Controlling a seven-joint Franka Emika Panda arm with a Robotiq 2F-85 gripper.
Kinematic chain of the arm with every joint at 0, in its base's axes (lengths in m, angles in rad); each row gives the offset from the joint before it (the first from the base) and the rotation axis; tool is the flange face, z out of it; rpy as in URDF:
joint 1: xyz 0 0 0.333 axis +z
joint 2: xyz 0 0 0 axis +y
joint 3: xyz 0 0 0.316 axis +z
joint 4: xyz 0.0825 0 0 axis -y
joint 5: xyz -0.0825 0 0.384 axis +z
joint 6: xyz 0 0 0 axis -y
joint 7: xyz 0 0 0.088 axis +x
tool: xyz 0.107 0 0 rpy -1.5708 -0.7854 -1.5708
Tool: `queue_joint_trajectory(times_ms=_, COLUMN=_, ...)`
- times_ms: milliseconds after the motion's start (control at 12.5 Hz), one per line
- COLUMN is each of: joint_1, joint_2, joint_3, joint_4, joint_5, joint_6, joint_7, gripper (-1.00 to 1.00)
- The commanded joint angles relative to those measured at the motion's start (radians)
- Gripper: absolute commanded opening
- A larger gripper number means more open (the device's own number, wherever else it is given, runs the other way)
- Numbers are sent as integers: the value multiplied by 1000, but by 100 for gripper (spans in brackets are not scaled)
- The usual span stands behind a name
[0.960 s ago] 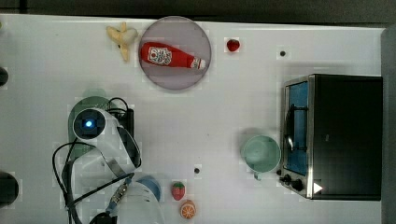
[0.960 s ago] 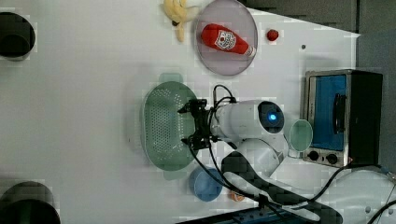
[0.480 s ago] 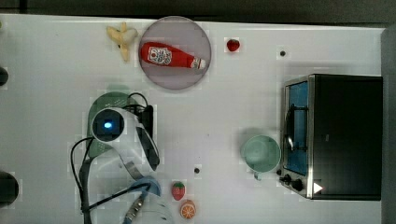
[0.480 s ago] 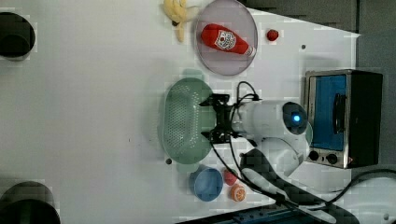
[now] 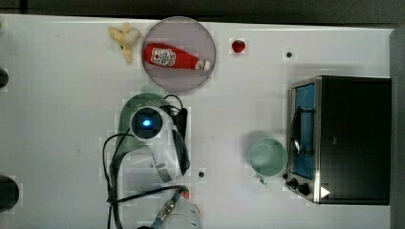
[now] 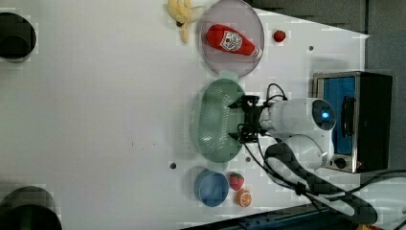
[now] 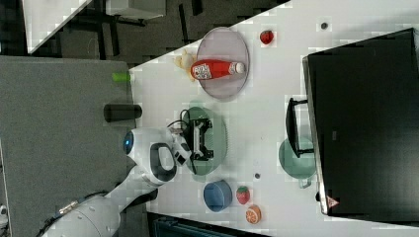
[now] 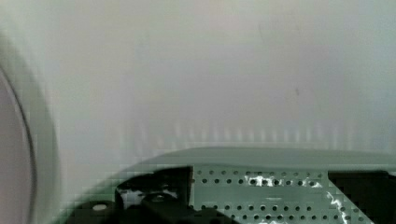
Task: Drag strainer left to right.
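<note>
A white counter (image 5: 57, 119) carries the scene, with dark floor beyond its far edge in the top view and grey flooring beside it in the right view. Along the counter's far edge in the top view lie a peeled banana (image 5: 124, 38), a round grey plate (image 5: 165, 78) bearing a red ketchup bottle (image 5: 174, 57), and a small red strawberry (image 5: 238, 46). A black toaster oven (image 5: 346, 139) with a blue-lit window stands at the top view's right, a round mint-green cup (image 5: 267, 157) just beside its door. In the left view a small blue bowl (image 6: 211, 188), a second strawberry (image 6: 235, 181) and an orange half (image 6: 244, 197) sit close together near the counter's near edge. The strainer (image 6: 210, 120), pale mint green and dotted with holes, lies just below the plate in the left view, its upper end tab touching or nearly touching the plate's rim. The white arm's black tool (image 6: 238, 120) reaches in at the strainer's right-hand rim in the left view, its fingers set apart along that rim; whether they press on it cannot be told.
</note>
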Motion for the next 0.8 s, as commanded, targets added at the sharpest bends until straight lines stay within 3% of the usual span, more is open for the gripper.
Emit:
queue_joint_trajectory(times_ms=80, joint_1=-23, joint_2=-29, joint_3=-41, joint_4=-33, joint_5=-23, joint_6=-13, joint_7=-129, gripper=100)
queue_joint_trajectory(times_ms=800, joint_1=-29, joint_2=-38, joint_3=-244, joint_4=-48, joint_5=-23, joint_6=12, joint_7=-321, gripper=100)
